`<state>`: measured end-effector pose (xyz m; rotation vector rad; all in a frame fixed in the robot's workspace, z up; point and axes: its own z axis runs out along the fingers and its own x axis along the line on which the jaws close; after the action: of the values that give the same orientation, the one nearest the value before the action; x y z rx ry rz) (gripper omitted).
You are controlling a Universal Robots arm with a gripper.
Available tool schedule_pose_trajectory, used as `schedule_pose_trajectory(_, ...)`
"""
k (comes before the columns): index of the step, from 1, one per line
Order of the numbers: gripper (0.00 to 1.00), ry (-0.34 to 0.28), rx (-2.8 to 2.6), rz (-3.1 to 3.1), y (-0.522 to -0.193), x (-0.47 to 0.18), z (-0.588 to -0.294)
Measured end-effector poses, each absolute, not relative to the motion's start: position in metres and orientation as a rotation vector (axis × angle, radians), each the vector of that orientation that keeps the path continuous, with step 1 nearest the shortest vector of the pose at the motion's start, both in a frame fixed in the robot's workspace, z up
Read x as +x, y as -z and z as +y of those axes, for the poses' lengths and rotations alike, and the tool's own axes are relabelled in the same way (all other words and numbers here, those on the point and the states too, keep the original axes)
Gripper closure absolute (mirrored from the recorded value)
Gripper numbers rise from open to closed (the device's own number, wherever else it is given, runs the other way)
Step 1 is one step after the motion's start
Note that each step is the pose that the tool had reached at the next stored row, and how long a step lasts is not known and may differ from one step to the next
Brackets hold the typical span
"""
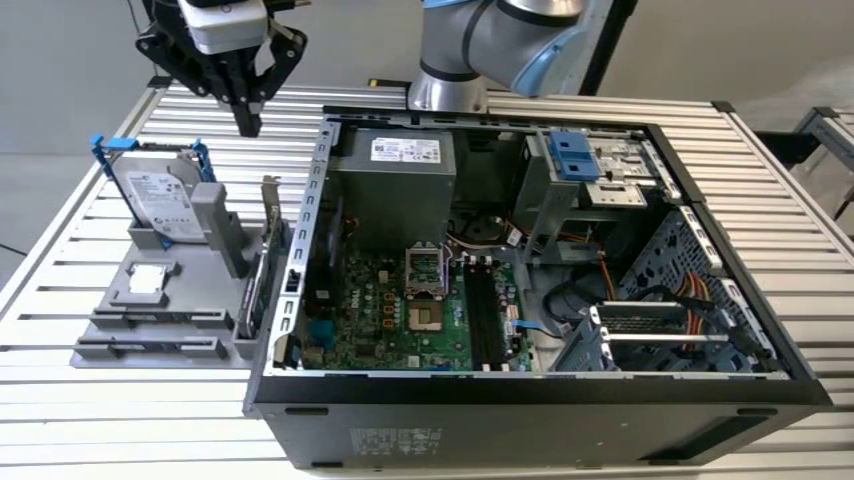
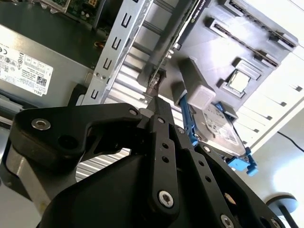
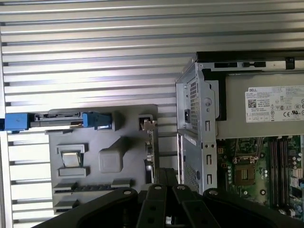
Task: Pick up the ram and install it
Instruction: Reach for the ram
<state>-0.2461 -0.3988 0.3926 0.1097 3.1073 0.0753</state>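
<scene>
Ram lies in holder, tool well clear.

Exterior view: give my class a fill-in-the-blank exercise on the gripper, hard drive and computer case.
1. The gripper hangs to the exterior view's ____ of the computer case.
2. The hard drive stands in the gray holder, with ____ side rails.
3. The gripper holds ____.
Missing words: left; blue; nothing.

I am holding the claw up high, its black fingers pointing straight down and pressed tight together. The wrist is sitting directly above the claw, and the arm is bending off to the claw's side.
</scene>
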Motion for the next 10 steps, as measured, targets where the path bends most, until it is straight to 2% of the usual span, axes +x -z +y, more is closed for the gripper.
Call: schedule_pose_trajectory(10,1.00,-0.075,0.110,3.107,-0.3926,-0.2530,-0.3988)
